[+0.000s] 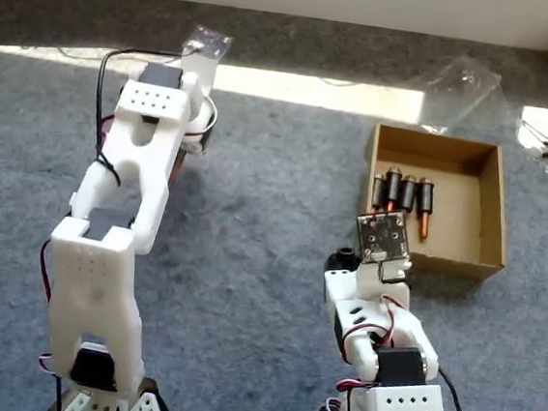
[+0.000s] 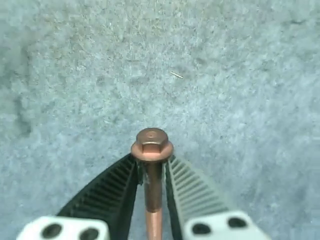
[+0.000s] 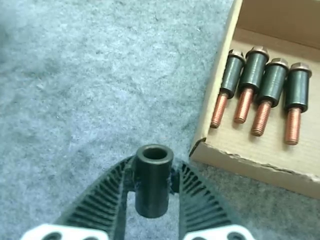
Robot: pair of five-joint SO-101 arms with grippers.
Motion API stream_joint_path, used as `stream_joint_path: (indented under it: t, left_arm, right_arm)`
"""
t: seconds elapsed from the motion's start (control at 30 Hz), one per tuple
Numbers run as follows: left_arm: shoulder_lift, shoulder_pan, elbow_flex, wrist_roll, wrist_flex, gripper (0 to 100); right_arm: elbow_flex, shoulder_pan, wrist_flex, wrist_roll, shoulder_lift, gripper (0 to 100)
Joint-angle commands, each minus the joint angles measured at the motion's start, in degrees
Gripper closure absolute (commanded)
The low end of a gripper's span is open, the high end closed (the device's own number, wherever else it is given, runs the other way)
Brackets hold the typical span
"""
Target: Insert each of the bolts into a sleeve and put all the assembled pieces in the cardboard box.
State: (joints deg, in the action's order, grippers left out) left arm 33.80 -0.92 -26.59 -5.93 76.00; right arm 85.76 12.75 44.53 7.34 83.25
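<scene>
Two parts, well apart: my left jaws hold the bolt, right jaws the sleeve near the cardboard box.

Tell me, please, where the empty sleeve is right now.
In the right wrist view, the black sleeve is gripped in the right tool, above the grey carpet, beside a corner of the cardboard box holding four assembled pieces.

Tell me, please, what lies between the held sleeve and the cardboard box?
Just bare carpet between sleeve and cardboard box, in the right wrist view.
</scene>
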Motion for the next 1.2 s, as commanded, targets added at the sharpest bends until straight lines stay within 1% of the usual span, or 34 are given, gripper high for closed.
stream_joint_path:
  t: [0.0,0.13,0.23,0.3,0.4,0.5,0.67,0.73,0.8,0.87,0.97,1.17]
  left_arm:
    - [-11.2,-0.5,-0.3,-3.9,4.8,100]
    - [-17.6,-0.6,-0.2,-4.2,7.6,100]
    - [-23.0,-0.2,0.4,-4.2,10.4,100]
    - [-27.6,0.2,3.5,-4.2,10.6,100]
    - [-36.4,0.9,11.8,-4.3,10.4,100]
    - [-47.0,2.2,22.8,-4.4,5.0,100]
    - [-66.5,4.1,43.6,-4.4,-7.5,100]
    - [-73.1,3.9,50.2,-4.4,-12.3,100]
    - [-78.3,3.8,55.1,-4.4,-15.5,100]
    - [-81.8,3.7,57.8,-4.4,-16.7,100]
    - [-83.9,4.0,58.4,-4.2,-16.8,100]
    - [-84.6,4.2,58.6,-3.9,-16.8,100]
  right_arm:
    - [-0.6,3.8,-2.1,1.1,0.8,99.5]
    - [-0.7,6.6,-2.2,1.0,0.8,99.5]
    - [-0.6,9.2,-5.3,0.8,0.7,99.5]
    - [-0.6,10.9,-6.3,0.8,0.7,99.5]
    - [-0.6,14.2,-6.6,0.8,0.7,99.5]
    - [-0.7,16.7,-8.0,0.8,0.7,99.5]
    - [-0.7,18.9,-15.9,0.8,0.5,99.5]
    - [-0.7,20.3,-17.6,0.8,0.5,99.5]
    - [-0.7,22.0,-19.1,0.8,0.4,99.5]
    - [-0.7,24.0,-20.8,0.8,0.4,99.5]
    - [-0.7,26.2,-23.9,0.8,0.4,99.5]
    - [-0.7,26.7,-33.2,0.7,0.3,99.5]
